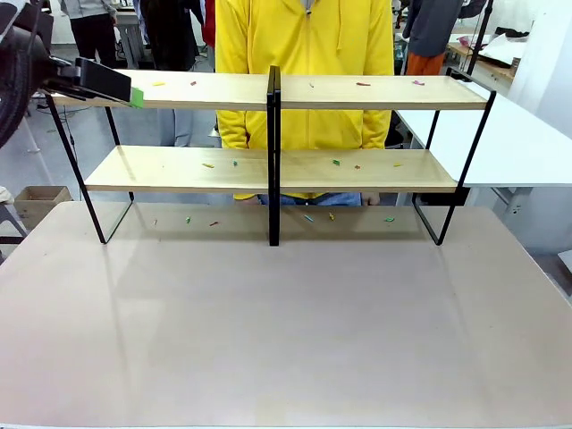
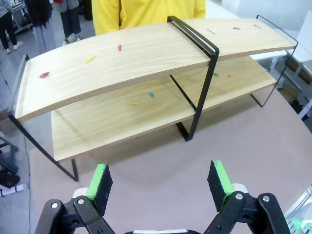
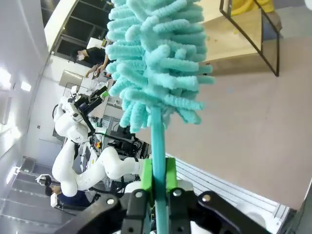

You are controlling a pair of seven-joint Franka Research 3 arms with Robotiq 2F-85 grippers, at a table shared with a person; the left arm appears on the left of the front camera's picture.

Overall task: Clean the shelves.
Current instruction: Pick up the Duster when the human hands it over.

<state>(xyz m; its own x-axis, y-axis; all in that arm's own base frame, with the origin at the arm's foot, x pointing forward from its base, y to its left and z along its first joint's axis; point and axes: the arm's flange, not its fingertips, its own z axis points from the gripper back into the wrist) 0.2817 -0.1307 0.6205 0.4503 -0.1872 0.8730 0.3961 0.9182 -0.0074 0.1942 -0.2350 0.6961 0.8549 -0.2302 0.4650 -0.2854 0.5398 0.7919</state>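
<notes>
The shelves (image 1: 357,92) stand across the far half of the table: two light-wood boards in a thin black frame with a black middle upright. Small coloured scraps (image 1: 336,163) lie scattered on both boards. My left gripper (image 1: 134,96) hovers at the top board's left end. In the left wrist view the left gripper (image 2: 160,180) is open with nothing between its green pads (image 2: 100,181), looking down on the shelves (image 2: 146,53). My right gripper (image 3: 158,181) is shut on the thin handle of a teal fluffy duster (image 3: 156,63), well away from the shelves.
A person in a yellow hoodie (image 1: 304,36) stands right behind the shelves. More scraps (image 1: 308,217) lie on the beige table (image 1: 286,331) under the lower board. A white table (image 1: 518,143) adjoins at the right, and a cardboard box (image 1: 40,201) sits on the floor at left.
</notes>
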